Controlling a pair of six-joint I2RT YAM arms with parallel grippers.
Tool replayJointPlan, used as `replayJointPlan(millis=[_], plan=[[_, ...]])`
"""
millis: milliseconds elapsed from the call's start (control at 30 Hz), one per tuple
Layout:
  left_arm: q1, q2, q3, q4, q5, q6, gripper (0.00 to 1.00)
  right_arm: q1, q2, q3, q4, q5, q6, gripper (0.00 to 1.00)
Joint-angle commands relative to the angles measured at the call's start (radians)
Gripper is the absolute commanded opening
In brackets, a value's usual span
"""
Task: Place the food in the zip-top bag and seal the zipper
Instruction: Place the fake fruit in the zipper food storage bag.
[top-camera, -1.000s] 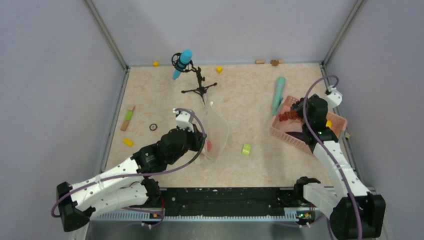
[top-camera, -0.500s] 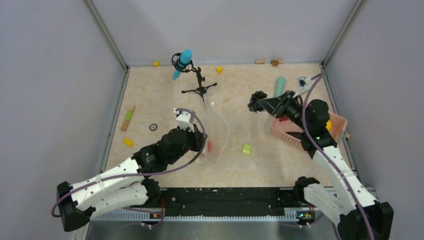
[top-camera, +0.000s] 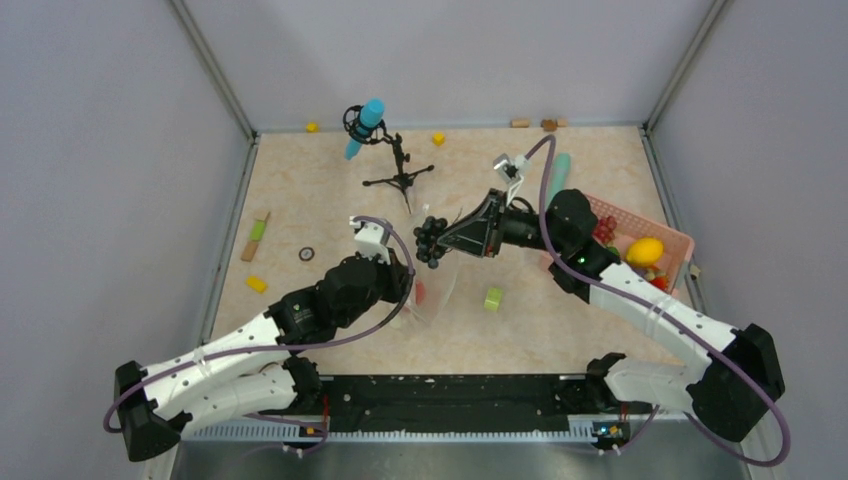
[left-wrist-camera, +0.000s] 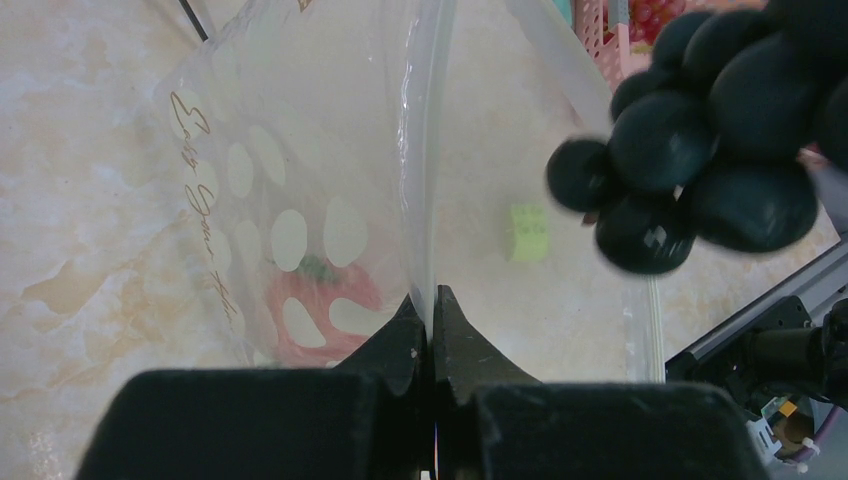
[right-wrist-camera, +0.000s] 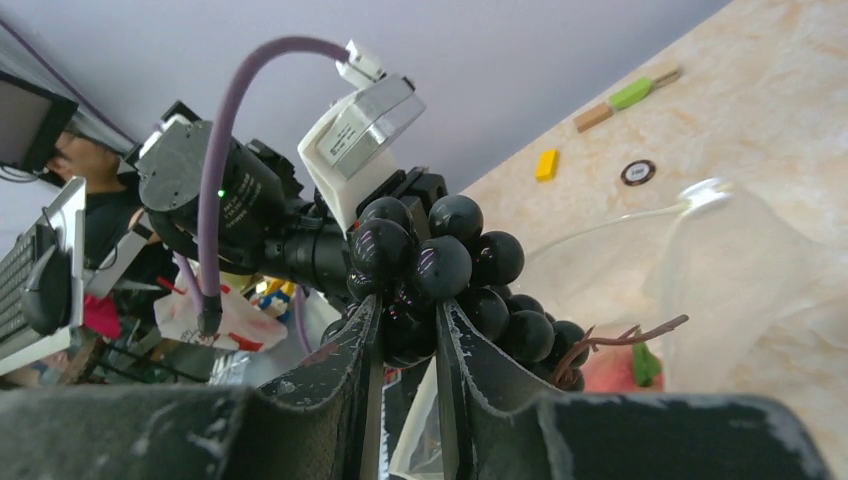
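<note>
The zip-top bag (top-camera: 438, 262) stands open on the table, and my left gripper (top-camera: 404, 292) is shut on its rim. In the left wrist view the jaws (left-wrist-camera: 432, 300) pinch the zipper strip (left-wrist-camera: 424, 150) of the dotted bag (left-wrist-camera: 290, 200). A red food piece (top-camera: 419, 291) lies inside the bag (left-wrist-camera: 320, 298). My right gripper (top-camera: 447, 240) is shut on the dark purple grape bunch (top-camera: 430, 240) and holds it in the air at the bag's mouth. The bunch (right-wrist-camera: 440, 265) sits between the right gripper's fingers (right-wrist-camera: 405, 310). It also shows in the left wrist view (left-wrist-camera: 710, 150).
The pink basket (top-camera: 678, 240) at the right holds a yellow lemon (top-camera: 643, 250) and red pieces (top-camera: 603, 228). A lime-green block (top-camera: 493, 298) lies right of the bag. A microphone stand (top-camera: 398, 165), a teal object (top-camera: 558, 168) and yellow blocks (top-camera: 257, 284) stand around.
My right arm lifted the grape bunch out of the pink basket and carried it left to the bag's mouth. The left gripper and the bag stayed put.
</note>
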Motion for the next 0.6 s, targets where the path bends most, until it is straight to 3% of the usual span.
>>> replayJointPlan(millis=[0,267,567], plan=[[0.002,-0.003,0.01,0.033,-0.006,0.013,0.0,0.087,0.02,0.056,-0.02,0.104,-0.107,0.0],[0.002,-0.015,0.006,0.041,0.013,0.008,0.0,0.128,-0.014,-0.025,-0.146,0.407,-0.094,0.0],[0.003,-0.016,0.0,0.049,0.018,0.01,0.0,0.225,0.083,0.091,-0.381,0.634,-0.138,0.02]])
